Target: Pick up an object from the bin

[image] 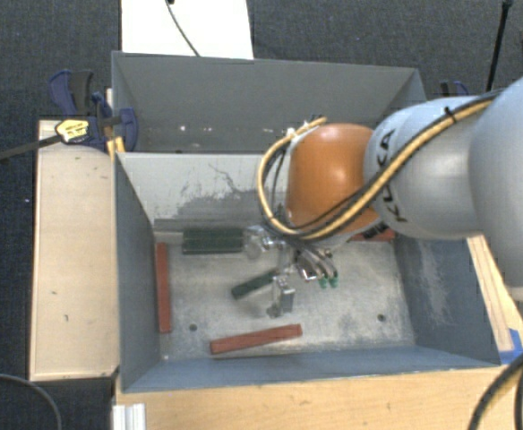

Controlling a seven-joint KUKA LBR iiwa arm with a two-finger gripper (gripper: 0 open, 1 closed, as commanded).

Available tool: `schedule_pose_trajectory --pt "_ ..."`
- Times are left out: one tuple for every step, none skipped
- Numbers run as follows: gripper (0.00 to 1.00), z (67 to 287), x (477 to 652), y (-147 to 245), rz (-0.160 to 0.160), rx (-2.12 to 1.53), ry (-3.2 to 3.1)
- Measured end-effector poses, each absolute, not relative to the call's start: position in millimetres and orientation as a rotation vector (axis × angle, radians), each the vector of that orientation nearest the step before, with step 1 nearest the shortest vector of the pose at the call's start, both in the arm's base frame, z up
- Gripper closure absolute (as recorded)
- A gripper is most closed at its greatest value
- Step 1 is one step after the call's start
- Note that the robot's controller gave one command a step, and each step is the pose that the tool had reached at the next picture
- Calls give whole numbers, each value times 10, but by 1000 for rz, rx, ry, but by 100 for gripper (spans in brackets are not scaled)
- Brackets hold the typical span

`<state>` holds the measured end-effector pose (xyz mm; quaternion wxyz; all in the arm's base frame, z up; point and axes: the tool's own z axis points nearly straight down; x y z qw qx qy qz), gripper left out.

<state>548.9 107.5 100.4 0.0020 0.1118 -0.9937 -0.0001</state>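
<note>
My gripper (280,299) hangs under the orange cover in the middle of the bin, its metal fingers reaching down to the floor. A small dark green stick (251,286) lies at an angle just left of the fingers, its right end at or under them. A dark green rectangular block (212,240) lies by the back wall, up and left of the gripper. A reddish-brown flat bar (256,339) lies near the front wall, below the gripper.
A second reddish-brown bar (163,288) lies along the left wall. Something orange-red (375,234) peeks out from under the arm at the back right. The arm covers the bin's right rear part.
</note>
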Motion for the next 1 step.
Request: schedule_pose_trajectory --pt "0 690 5427 1105 -1 258 -3128"
